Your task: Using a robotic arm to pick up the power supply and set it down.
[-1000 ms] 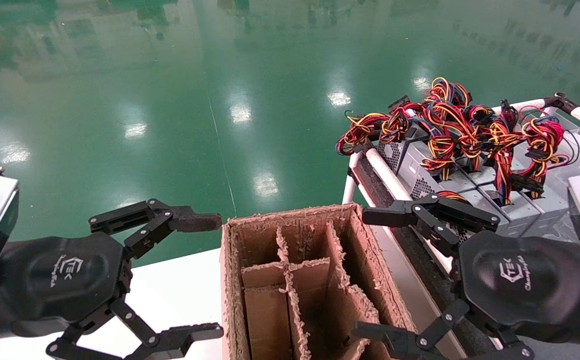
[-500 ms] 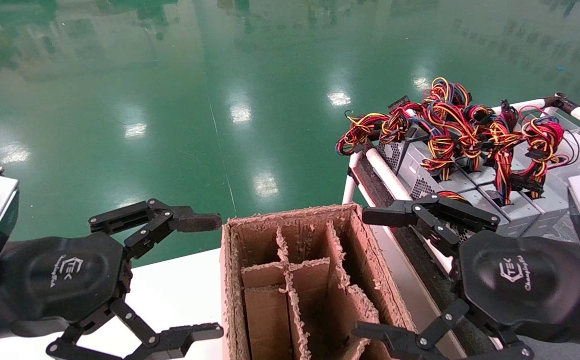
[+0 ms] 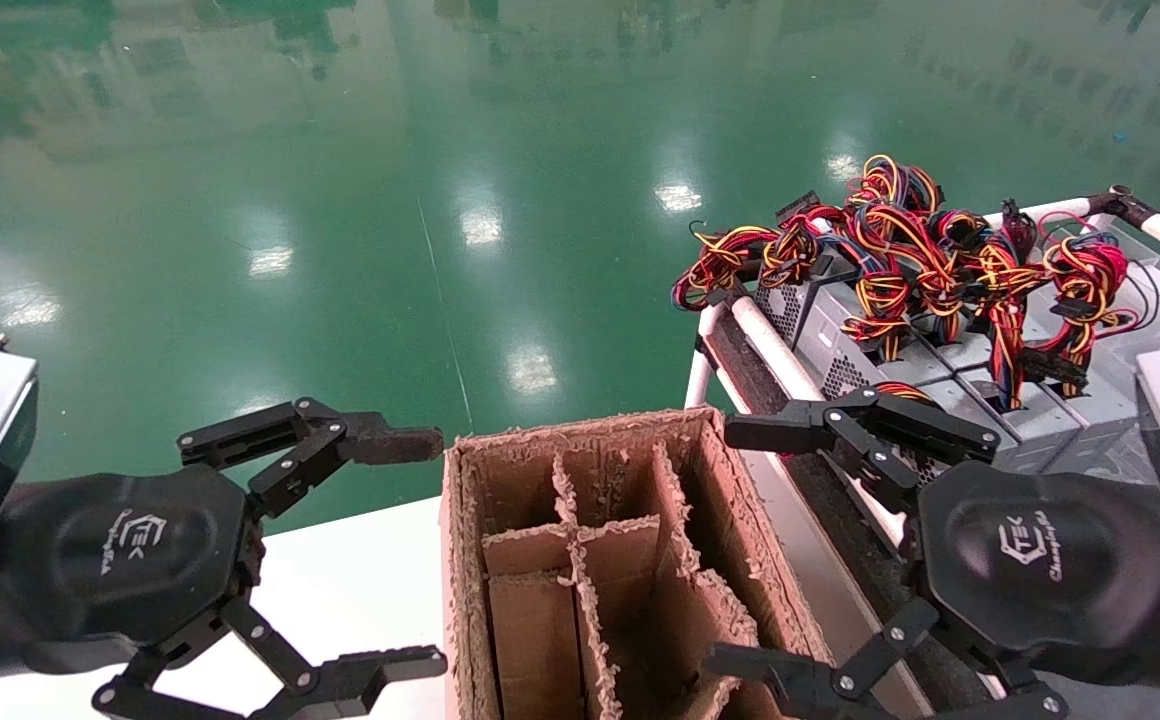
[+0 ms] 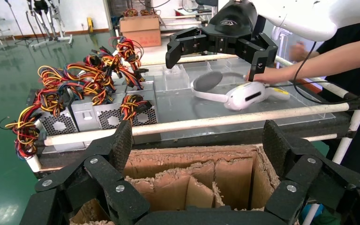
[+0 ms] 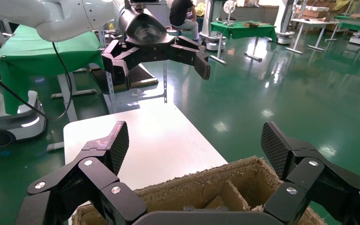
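Observation:
Several grey power supplies stand in a row on a cart at the right. The power supply (image 3: 1105, 405) with the mostly red wire bundle (image 3: 1088, 272) is at the row's right end, and its bundle (image 4: 126, 49) shows farthest off in the left wrist view. My right gripper (image 3: 748, 548) hangs open between the cart and a cardboard box, short of the row and holding nothing. My left gripper (image 3: 410, 555) hangs open on the box's other side, also holding nothing. Each wrist view shows its own open fingers (image 4: 122, 140) (image 5: 117, 143) over the box and the other claw beyond.
A cardboard box (image 3: 580, 430) with dividers stands on the white table (image 3: 360, 580) between the grippers. The cart's white rail (image 3: 770, 350) runs along the power supplies. In the left wrist view a person's arm (image 4: 318, 61) reaches to a white headset (image 4: 243, 93) on the cart.

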Controlling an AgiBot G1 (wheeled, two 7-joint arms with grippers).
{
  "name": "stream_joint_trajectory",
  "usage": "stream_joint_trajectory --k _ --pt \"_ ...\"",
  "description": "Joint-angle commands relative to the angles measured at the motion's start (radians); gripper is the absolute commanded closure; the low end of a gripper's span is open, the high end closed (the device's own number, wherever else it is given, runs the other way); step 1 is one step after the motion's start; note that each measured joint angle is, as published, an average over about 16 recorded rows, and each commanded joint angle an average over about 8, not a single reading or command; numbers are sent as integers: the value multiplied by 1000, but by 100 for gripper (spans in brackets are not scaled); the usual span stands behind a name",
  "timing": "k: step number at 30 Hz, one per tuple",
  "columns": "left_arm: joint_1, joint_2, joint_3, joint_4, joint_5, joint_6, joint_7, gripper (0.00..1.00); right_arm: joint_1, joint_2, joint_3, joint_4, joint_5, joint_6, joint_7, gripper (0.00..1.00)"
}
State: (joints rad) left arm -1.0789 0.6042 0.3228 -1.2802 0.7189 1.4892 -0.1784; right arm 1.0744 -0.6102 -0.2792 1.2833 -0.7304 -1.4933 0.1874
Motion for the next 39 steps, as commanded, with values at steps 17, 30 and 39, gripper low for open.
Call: stream_joint_trajectory --k 17,30,39 --pt "0 0 0 0 0 0 0 0 0 0 0 0 0 0 0 0" --pt "0 0 0 0 0 0 0 0 0 0 0 0 0 0 0 0" --pt "0 0 0 0 0 0 0 0 0 0 0 0 0 0 0 0"
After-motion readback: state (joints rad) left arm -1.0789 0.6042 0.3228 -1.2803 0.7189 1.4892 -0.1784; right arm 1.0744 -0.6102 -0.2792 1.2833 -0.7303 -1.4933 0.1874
